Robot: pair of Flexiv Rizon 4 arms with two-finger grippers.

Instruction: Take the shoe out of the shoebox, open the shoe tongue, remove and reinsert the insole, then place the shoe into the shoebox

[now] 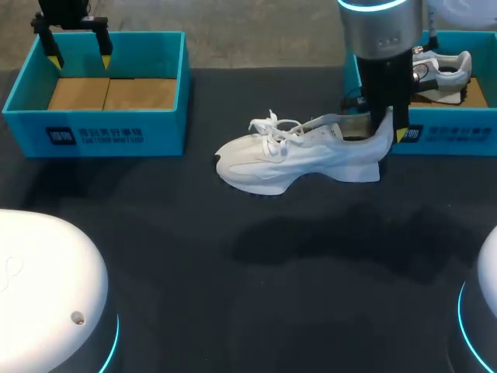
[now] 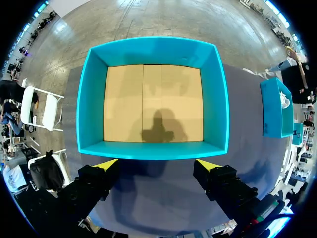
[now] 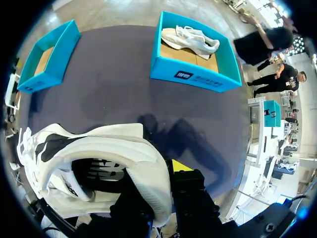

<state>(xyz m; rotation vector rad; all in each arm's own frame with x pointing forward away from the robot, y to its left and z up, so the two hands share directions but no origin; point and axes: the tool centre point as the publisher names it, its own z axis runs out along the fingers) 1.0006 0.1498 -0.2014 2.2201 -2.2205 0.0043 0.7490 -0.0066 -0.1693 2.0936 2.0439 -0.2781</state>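
White shoe (image 1: 299, 155) is held upright in the air above the dark table (image 1: 233, 272), just in front of the right shoebox (image 1: 446, 134) with a second shoe (image 1: 443, 74) in it, and my right claw (image 1: 386, 128) is clamped on its heel collar, one finger inside, one outside. It looks light and squishy up top with a stiffer sole, so I reckon the heel's the sanest grab, since the laces and tongue would just flop. Left claw (image 2: 156, 163) hangs spread wide, holding nothing, over the empty left shoebox (image 2: 94, 99).
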